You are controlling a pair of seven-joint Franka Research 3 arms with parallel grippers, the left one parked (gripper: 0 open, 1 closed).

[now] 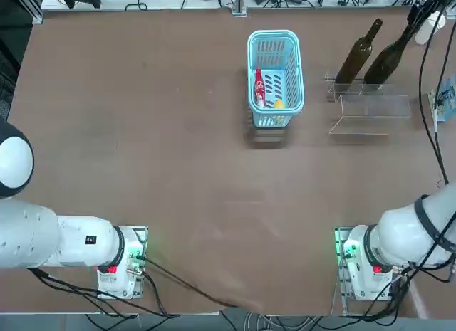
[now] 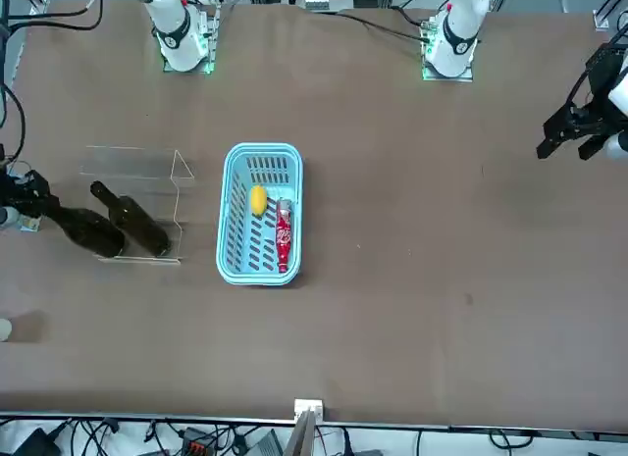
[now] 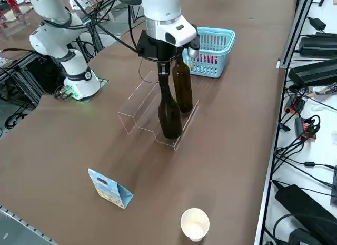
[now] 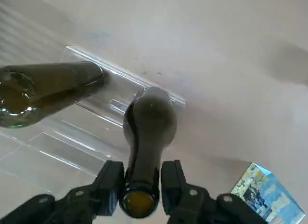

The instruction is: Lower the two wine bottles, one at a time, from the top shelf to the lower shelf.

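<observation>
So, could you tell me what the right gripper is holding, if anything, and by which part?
The right gripper is around a wine bottle's neck, near its mouth; whether it grips it cannot be told.

I'm looking at a robotics lab: robot arms bolted to the brown worktop, cables and electronics beside it.

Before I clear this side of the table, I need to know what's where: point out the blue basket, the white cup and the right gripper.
Blue basket [image 2: 235, 216]: front view, on its side wall.
White cup [image 3: 195, 224]: right side view, on its inside.
Right gripper [image 4: 142, 188]: right wrist view, between its fingertips.
</observation>
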